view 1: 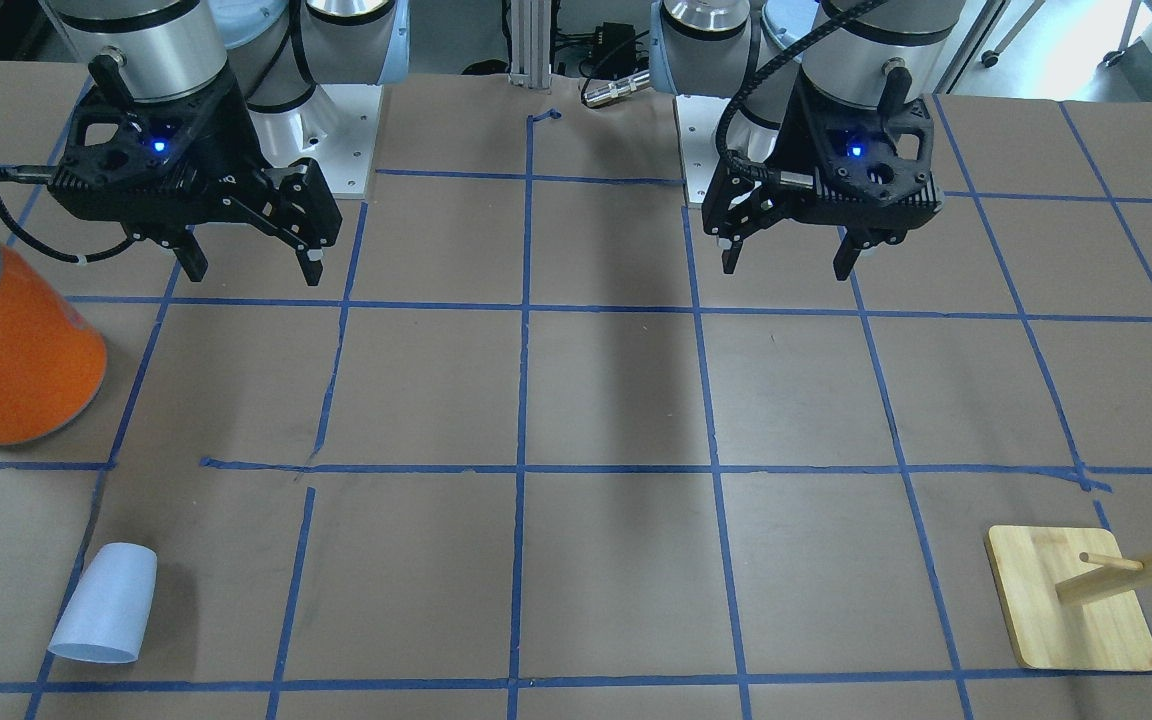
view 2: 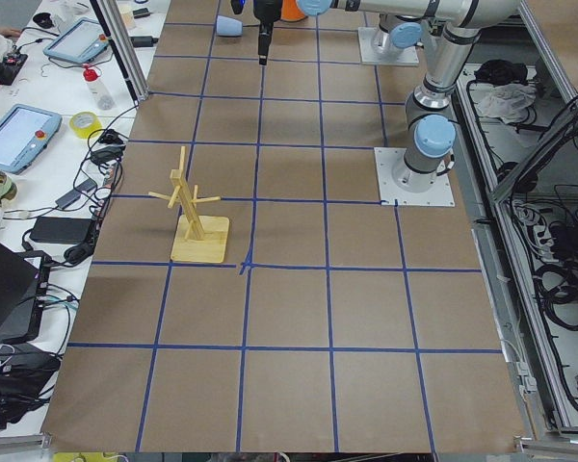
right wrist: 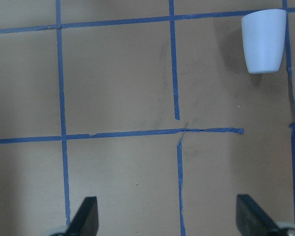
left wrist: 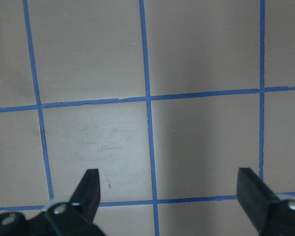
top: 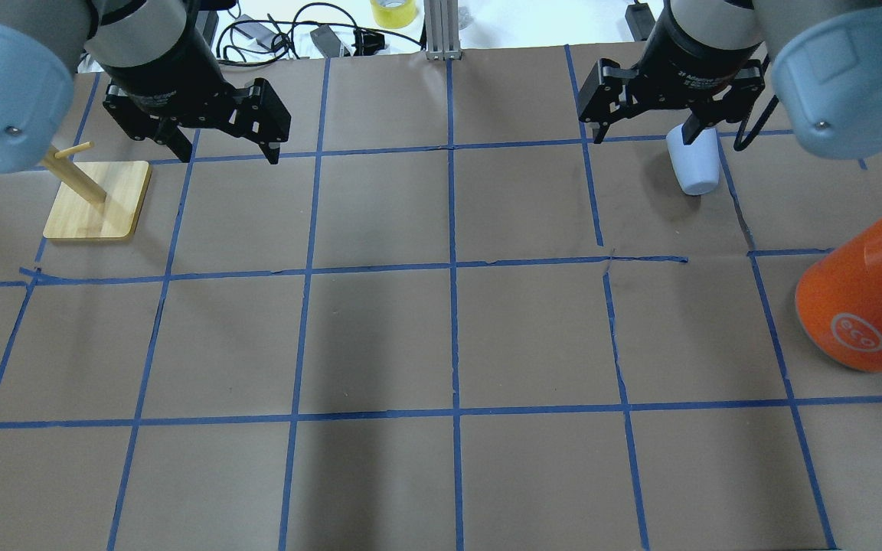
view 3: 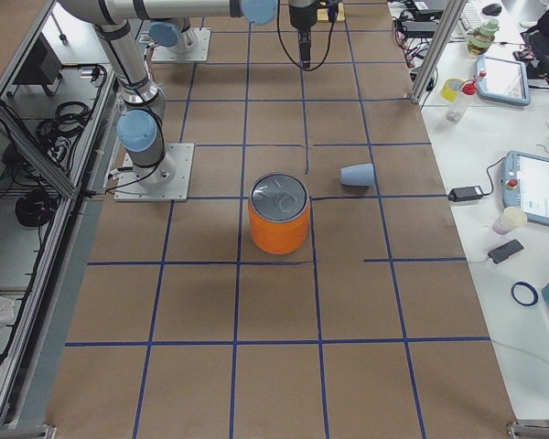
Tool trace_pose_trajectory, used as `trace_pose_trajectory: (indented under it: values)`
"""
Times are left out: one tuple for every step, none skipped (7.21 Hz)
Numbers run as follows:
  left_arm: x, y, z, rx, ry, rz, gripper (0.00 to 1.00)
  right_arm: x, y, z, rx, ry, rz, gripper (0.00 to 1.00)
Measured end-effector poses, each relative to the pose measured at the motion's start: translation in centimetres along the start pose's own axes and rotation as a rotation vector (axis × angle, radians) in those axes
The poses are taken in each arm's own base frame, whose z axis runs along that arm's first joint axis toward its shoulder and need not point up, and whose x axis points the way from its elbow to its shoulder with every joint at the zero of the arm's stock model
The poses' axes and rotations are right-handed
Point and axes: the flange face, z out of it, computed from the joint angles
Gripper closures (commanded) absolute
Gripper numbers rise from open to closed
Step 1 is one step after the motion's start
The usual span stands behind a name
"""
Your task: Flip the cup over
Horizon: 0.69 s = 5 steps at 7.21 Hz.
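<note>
The brown-papered table (top: 380, 337), squared off with blue tape lines (top: 380, 268), carries a wooden peg stand (top: 96, 203) at its far left, and the left gripper (top: 228, 155) hangs just beside it above the paper, jaws spread wide with nothing between them. Further right the right gripper (top: 644, 139) hovers with its jaws likewise wide and empty, near the cup (top: 697, 164), which lies on its side on the paper. The orange can (top: 862, 306) stands at the right edge, while cables and a yellow tape roll (top: 391, 11) clutter the bench beyond the table's far edge
</note>
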Motion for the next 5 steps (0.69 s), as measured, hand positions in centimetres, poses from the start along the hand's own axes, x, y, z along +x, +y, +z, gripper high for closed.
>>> trace_pose_trajectory:
  values:
    - [0.03, 0.01, 0.00, 0.000, 0.001, 0.000, 0.00, 0.00, 0.01, -0.03, 0.000, 0.000, 0.000, 0.00]
    - [0.05, 0.01, 0.00, 0.000, 0.002, 0.001, 0.00, 0.01, 0.03, -0.05, 0.001, 0.001, 0.000, 0.00]
    - [0.05, 0.01, 0.00, 0.000, 0.002, 0.001, 0.00, 0.03, 0.05, -0.06, 0.000, 0.002, 0.000, 0.00]
    - [0.06, 0.01, 0.00, 0.000, 0.002, 0.001, 0.00, 0.05, 0.07, -0.05, -0.002, 0.005, -0.001, 0.00]
    - [0.06, 0.01, 0.00, 0.000, 0.002, 0.001, 0.00, 0.09, 0.08, -0.11, -0.001, 0.008, -0.002, 0.00]
